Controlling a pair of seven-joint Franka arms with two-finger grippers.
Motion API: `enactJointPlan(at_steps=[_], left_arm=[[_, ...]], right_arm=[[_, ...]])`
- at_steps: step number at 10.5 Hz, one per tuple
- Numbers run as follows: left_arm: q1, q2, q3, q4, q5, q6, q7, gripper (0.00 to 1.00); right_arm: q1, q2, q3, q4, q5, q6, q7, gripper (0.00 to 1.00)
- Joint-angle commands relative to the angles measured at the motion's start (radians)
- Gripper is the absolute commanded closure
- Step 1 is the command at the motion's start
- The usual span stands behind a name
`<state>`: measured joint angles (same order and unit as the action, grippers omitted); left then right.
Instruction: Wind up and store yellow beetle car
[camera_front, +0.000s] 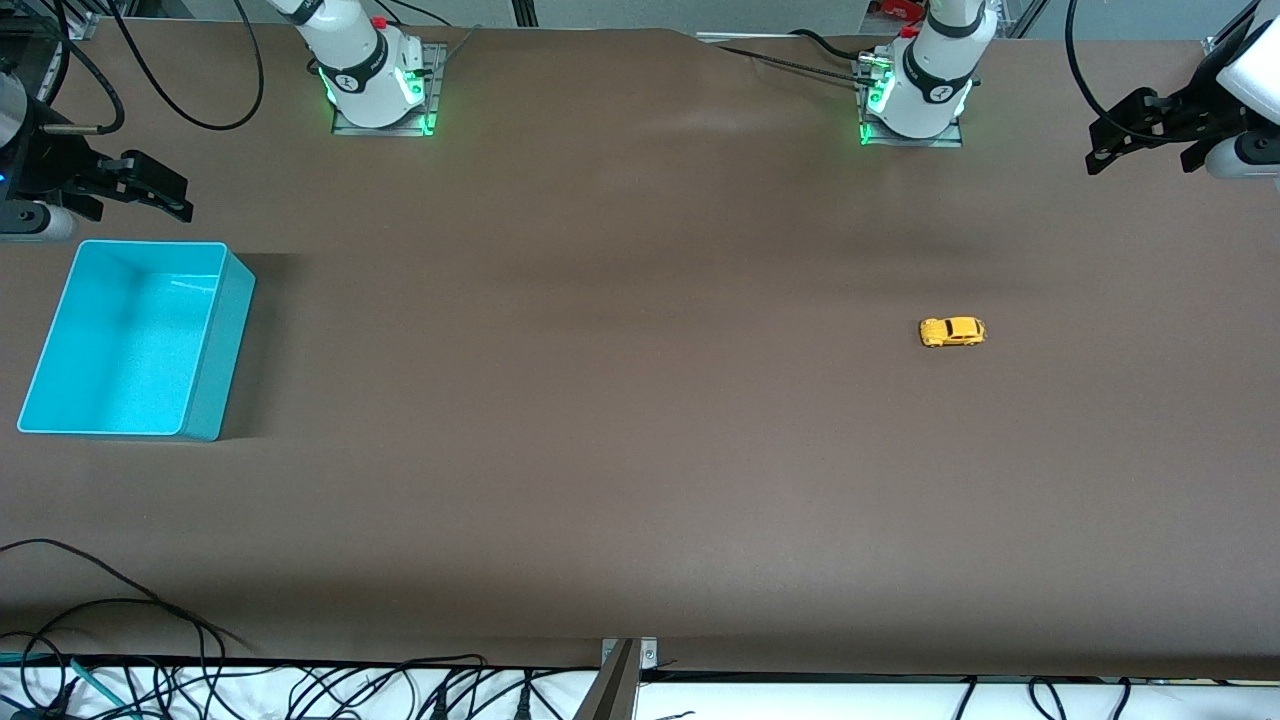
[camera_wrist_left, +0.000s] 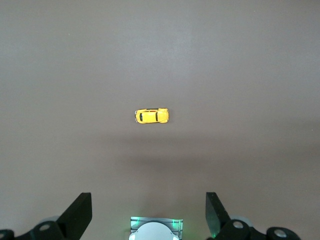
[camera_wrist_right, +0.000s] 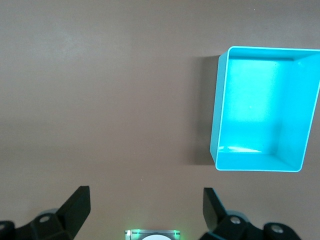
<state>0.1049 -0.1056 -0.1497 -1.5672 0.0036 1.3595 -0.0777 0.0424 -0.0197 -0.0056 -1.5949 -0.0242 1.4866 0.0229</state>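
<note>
The yellow beetle car (camera_front: 952, 331) stands on its wheels on the brown table toward the left arm's end; it also shows in the left wrist view (camera_wrist_left: 152, 116). The turquoise bin (camera_front: 60, 340) stands empty at the right arm's end and shows in the right wrist view (camera_wrist_right: 220, 107). My left gripper (camera_front: 1098, 150) is open and empty, held high over the bare table at the left arm's end; its own view shows it too (camera_wrist_left: 148, 210). My right gripper (camera_front: 165, 190) is open and empty, held high over the bare table beside the bin; its own view shows it too (camera_wrist_right: 147, 207).
The two arm bases (camera_front: 380, 85) (camera_front: 915, 100) stand along the table's farther edge. Loose cables (camera_front: 120, 650) lie along the edge nearest the front camera. The brown table (camera_front: 600, 350) stretches bare between car and bin.
</note>
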Motion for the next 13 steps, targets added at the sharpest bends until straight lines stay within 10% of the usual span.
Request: enactJointPlan(at_steps=[1,13], left_arm=[[0.006,0.006,0.002,0.019,0.019,-0.019,0.001,0.00],[0.007,0.009,0.022,0.015,0.018,-0.020,0.001,0.00]], right_arm=[[-0.004,-0.003,0.001,0.021,0.010,-0.020,0.000,0.00],[0.002,-0.006,0.007,0.033,0.015,-0.025,-0.008,0.00]])
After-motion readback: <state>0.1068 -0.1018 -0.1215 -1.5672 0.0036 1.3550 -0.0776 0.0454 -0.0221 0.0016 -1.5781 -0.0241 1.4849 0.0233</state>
